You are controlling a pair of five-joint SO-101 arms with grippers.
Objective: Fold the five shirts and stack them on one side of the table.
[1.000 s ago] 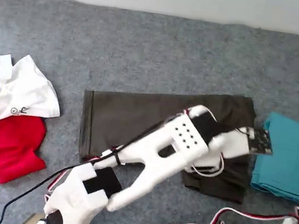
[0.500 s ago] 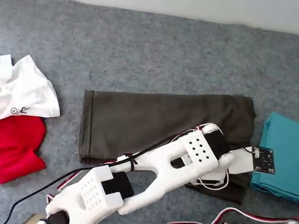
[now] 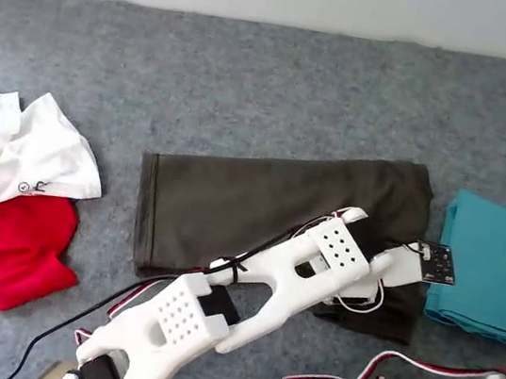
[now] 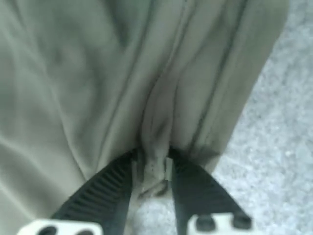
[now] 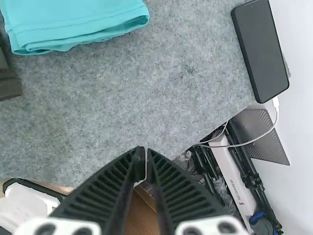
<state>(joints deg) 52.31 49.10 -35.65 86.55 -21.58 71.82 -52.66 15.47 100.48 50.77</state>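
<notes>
Olive shirt (image 3: 260, 205) runs 9 to 3 o'clock; our left gripper (image 4: 152, 166) pinches its 3 o'clock end, right gripper (image 5: 142, 159) closed, empty.

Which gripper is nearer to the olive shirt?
Left. The left gripper is shut on an edge fold of the olive shirt; the right gripper hangs shut above grey felt, apart from it.

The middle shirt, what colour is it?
The shirt is dark olive, clearest in the high view.
</notes>
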